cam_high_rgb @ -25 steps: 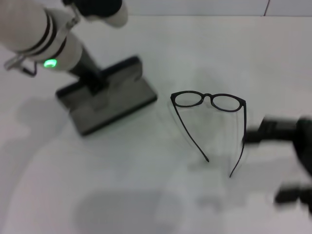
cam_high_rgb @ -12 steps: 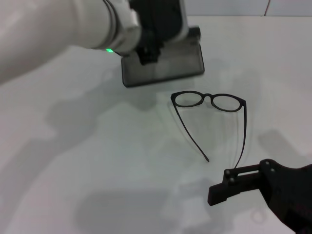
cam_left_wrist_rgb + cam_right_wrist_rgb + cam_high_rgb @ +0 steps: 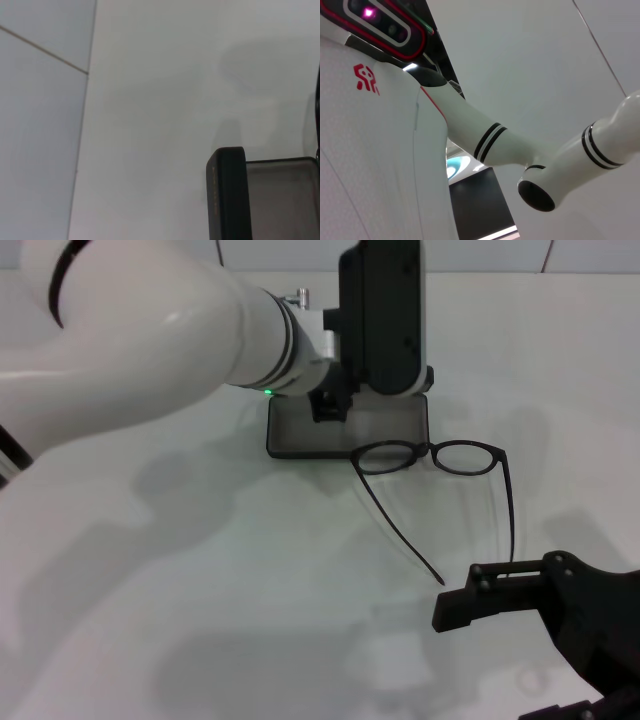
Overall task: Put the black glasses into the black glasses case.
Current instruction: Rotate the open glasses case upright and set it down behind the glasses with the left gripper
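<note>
Head view: the left hand (image 3: 335, 400) sits at the open case (image 3: 345, 430), gripping it as far as I can judge; the fingers are hidden.
Glasses (image 3: 435, 475): just beside the case on the side away from the left hand, front rim touching its tray edge, temples open toward the right hand (image 3: 520, 640).
Right hand: raised and near the temple tips, jaws apart, empty.
Doing it well: I'd hold the case steady, lid upright, and pinch the frame at the bridge.
Bench (image 3: 250, 590): plain white, shadowed.
Room: pale wall behind.
</note>
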### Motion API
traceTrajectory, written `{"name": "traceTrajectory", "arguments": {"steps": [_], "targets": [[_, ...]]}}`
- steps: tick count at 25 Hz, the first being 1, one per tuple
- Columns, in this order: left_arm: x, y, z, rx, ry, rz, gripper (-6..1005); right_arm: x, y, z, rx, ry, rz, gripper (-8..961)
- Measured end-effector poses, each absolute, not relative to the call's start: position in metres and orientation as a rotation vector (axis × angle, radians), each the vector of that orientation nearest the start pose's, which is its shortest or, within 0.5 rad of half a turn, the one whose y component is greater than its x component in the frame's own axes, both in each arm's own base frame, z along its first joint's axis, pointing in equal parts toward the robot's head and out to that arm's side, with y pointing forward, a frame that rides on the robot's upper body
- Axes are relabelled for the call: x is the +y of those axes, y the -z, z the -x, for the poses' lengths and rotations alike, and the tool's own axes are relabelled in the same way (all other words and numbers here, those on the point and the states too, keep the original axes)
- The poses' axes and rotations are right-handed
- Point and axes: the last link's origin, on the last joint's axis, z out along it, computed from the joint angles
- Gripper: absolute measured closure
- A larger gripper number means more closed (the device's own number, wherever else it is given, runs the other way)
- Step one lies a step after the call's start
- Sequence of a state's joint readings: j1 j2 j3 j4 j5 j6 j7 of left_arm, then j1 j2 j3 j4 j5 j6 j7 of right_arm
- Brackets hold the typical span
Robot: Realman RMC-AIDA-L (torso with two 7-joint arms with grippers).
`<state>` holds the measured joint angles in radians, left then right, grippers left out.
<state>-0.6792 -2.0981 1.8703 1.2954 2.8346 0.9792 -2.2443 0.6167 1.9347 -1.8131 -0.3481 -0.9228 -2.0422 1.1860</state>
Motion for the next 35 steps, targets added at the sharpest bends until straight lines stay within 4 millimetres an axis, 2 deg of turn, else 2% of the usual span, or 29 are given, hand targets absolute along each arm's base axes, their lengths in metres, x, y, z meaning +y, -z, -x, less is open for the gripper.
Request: {"name": "traceTrajectory", "arguments": {"steps": [13, 35], "targets": [[0.38, 0.08, 0.119, 0.328, -0.644, 2.51, 794, 0.257, 0.01, -0.19, 0.334, -1.58, 3.174, 160], [0.38, 0.078, 0.124, 0.233, -0.65, 2.515, 790, 0.257, 0.007, -0.193, 0.352, -1.584, 3.148, 178]]}}
